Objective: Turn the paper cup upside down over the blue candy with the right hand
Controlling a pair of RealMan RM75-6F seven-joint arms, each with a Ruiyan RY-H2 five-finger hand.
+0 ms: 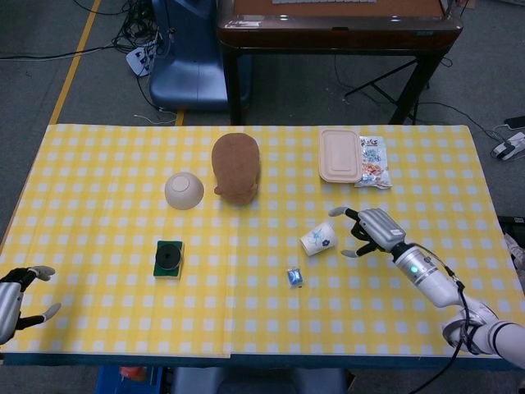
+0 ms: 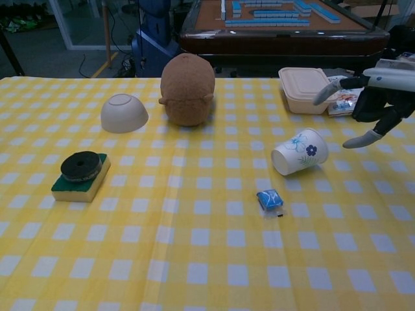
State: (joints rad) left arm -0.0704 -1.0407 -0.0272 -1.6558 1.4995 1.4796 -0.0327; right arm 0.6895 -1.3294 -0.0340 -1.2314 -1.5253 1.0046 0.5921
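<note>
The left hand is half cut off at the near left corner of the desk, fingers spread and holding nothing; the chest view does not catch it at all. In that chest view the right hand runs off the right edge, so only its fingers and part of the palm show. Its fingers are apart and empty, just beside the paper cup but not touching.

The paper cup lies tipped on its side on the yellow checked cloth, mouth toward the far right, blue flowers printed on its wall. The blue candy sits uncovered near it, a little closer to the front edge, with open cloth all around both.

Further back stand a lidded container and, touching its right side, a snack packet whose printing is too small to read. A brown plush, an upturned bowl and a sponge occupy the left half.
</note>
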